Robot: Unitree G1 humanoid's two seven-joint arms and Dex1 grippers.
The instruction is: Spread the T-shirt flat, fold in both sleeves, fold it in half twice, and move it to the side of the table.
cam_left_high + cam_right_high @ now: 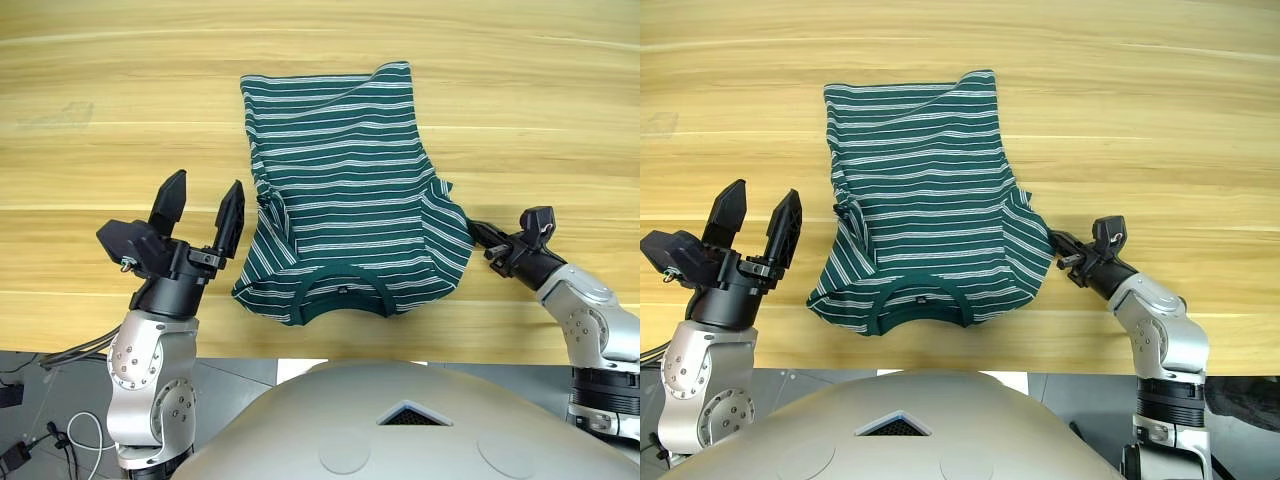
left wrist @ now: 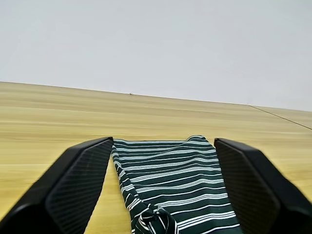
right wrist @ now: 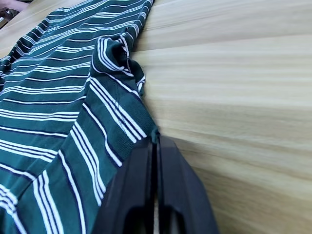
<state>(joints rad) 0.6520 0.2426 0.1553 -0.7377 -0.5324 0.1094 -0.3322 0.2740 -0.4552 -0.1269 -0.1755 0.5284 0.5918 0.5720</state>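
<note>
The T-shirt (image 1: pixel 345 190) lies on the desk (image 1: pixel 100 120) approx. mid-width. Its collar (image 1: pixel 345 285) is at the near edge by the robot and its hem at the far end, so the long axis runs straight away from the robot, leaning a bit to the robot's left at the far end. Only the left sleeve looks tucked in. The left sleeve (image 1: pixel 272 210) is bunched into a knot on top of the body, and the right one lies spread out past the body's right side.

The shirt sits between the 2 arms. The left claw (image 1: pixel 205 197) is wide open with nothing in it. It is raised off the desk just beside the shirt's near-left corner, not touching, and points fwd along the long axis; in the left wrist view the shirt shows in the gap between the 2 fingers. The right claw (image 1: pixel 476 232) is low on the desk at the shirt's right edge, near the shoulder. Its fingers are pressed together, and in the right wrist view the fabric edge runs right into their tip, so it prob. has a pinch of cloth.

So the right arm is the nearer one, already in contact; the left has a short drop and a move inward to reach its corner.

My read: the left sleeve is done apart from its bunch, and folding in the right one comes next. The 1st half-fold would take the collar end away from the robot toward the hem, so both claws need the near corners. The risk is the left knot dragging along and leaving a lump.
</note>
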